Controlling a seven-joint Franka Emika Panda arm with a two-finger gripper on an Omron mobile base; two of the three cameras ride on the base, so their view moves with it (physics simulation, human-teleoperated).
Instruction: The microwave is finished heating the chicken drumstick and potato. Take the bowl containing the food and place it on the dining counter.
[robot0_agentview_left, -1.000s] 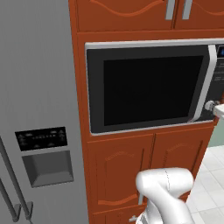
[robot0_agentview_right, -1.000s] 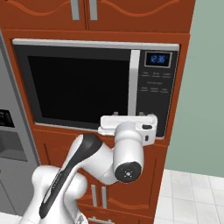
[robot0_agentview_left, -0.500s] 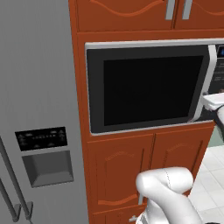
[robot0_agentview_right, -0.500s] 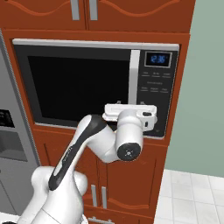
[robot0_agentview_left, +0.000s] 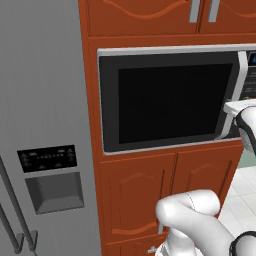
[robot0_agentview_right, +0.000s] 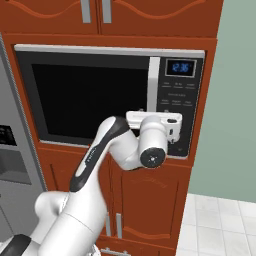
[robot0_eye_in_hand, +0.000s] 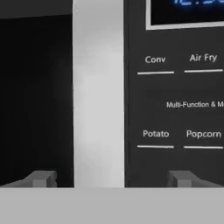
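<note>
Microwave (robot0_agentview_right: 107, 100) sits shut in the reddish cabinet beside the grey refrigerator (robot0_agentview_left: 40, 125). The gripper (robot0_eye_in_hand: 111, 178) faces its silver door handle (robot0_eye_in_hand: 98, 96), jaws spread wide around it, holding nothing.

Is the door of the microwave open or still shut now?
Shut. The black glass door lies flush in the microwave frame; the silver handle is not pulled.

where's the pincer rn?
Pincer is open at the microwave front, straddling the silver door handle, with the control panel just to its right in the hand view.
</note>
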